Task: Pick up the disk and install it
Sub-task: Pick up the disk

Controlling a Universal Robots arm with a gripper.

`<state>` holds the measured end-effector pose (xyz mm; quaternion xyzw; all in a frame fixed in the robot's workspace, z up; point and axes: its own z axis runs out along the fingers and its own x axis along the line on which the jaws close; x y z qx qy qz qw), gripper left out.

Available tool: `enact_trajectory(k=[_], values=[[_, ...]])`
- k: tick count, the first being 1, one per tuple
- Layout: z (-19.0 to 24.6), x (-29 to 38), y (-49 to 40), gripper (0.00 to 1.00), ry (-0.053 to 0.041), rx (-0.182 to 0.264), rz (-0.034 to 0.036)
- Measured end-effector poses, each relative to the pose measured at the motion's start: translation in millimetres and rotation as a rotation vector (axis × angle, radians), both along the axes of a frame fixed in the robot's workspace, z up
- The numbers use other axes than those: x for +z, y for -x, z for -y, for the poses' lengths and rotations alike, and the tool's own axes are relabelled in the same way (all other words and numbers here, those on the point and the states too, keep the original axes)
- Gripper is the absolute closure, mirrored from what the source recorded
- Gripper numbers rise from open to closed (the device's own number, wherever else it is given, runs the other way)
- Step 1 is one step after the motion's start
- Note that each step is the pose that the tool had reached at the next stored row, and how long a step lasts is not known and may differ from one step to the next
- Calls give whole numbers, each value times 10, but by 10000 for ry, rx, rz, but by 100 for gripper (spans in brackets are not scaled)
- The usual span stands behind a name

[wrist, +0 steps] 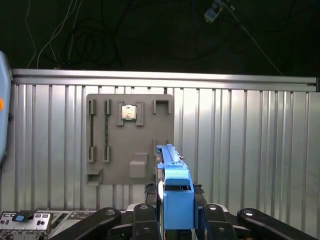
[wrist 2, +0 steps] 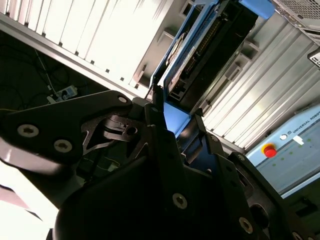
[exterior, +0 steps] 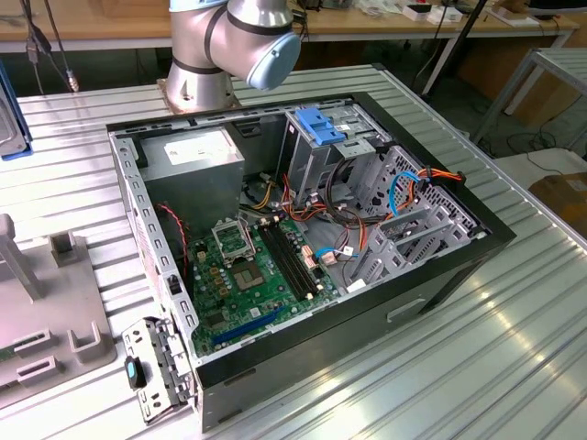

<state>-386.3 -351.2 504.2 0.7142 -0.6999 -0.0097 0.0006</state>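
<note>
In both wrist views my gripper (wrist: pixel 174 194) is shut on the disk (wrist: pixel 169 162), which I hold edge-on above the ribbed metal table (wrist: pixel 250 150). A bright blue carrier rail frames the disk. The second wrist view shows the disk's (wrist 2: pixel 215 40) dark connector edge reaching out past the black fingers (wrist 2: pixel 156 107) of my gripper (wrist 2: pixel 176 109). In the exterior view the open computer case (exterior: pixel 440 275) lies on the table. An upright metal drive cage (exterior: pixel 321 128) with a blue plastic top stands inside it at the back.
A grey fixture plate (wrist: pixel 100 150) holding a small square chip (wrist: pixel 129 112) lies on the table under the held disk. In the exterior view the grey fixture plate (exterior: pixel 55 312) is to the left of the case. The arm's base (exterior: pixel 197 55) stands behind the case. Cables (exterior: pixel 404 197) cross its bays.
</note>
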Motion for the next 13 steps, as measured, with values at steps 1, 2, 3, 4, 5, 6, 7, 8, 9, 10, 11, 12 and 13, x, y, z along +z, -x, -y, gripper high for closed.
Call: enact_trajectory(k=[1,2,3,4,5,6,7,8,9,10,11,12,13], values=[[0,0,0,64,0,0,0],[0,0,-5,64,0,2,0],[0,0,-7,64,0,3,0],[0,0,-7,64,0,3,0],[0,0,-7,64,0,3,0],[0,0,-7,64,0,2,0],[0,0,-7,64,0,3,0],[0,0,-8,64,0,2,0],[0,0,-8,64,0,2,0],[0,0,-9,64,0,3,0],[0,0,-10,64,0,3,-1],[0,0,-12,64,0,3,0],[0,0,-19,64,0,4,0]])
